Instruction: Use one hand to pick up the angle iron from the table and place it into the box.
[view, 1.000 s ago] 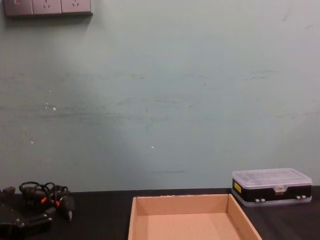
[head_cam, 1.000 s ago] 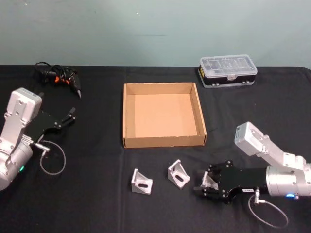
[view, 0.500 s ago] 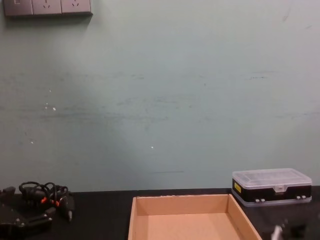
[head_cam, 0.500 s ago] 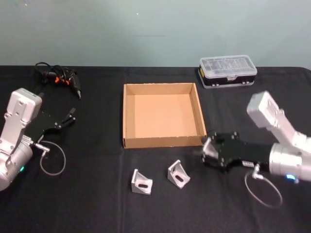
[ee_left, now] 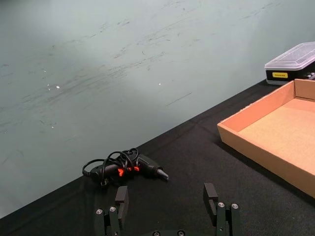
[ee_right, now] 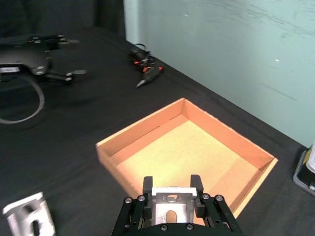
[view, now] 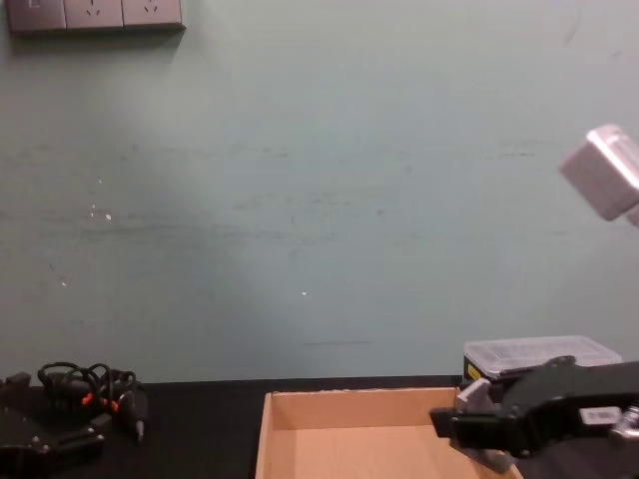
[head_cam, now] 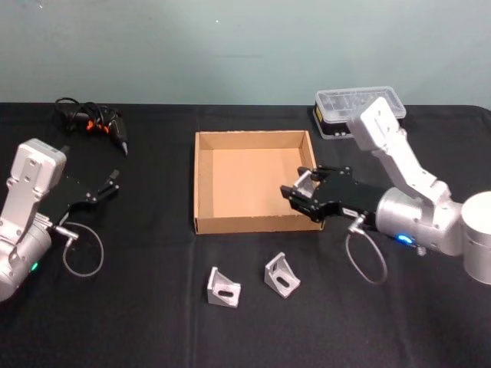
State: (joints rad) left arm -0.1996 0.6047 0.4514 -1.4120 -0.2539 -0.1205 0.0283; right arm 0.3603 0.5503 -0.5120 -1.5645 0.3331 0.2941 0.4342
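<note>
Head view: right gripper (head_cam: 301,192) clamped on angle iron (head_cam: 306,182), carried above box (head_cam: 253,223), just inside right wall. Left spare bracket (head_cam: 223,287), right spare bracket (head_cam: 282,274) on table (head_cam: 153,330) before box. Held piece likely stiff, light, smooth metal, so slip risk; best gripped across flat flanges. Left gripper (head_cam: 107,186) parked far left, jaws wide.

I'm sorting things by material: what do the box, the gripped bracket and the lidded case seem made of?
Box: matte tan cardboard, raw-edged walls. Angle iron in the right gripper: likely aluminium, pale silver, dull sheen. Case: probably plastic, clear lid over black base.
</note>
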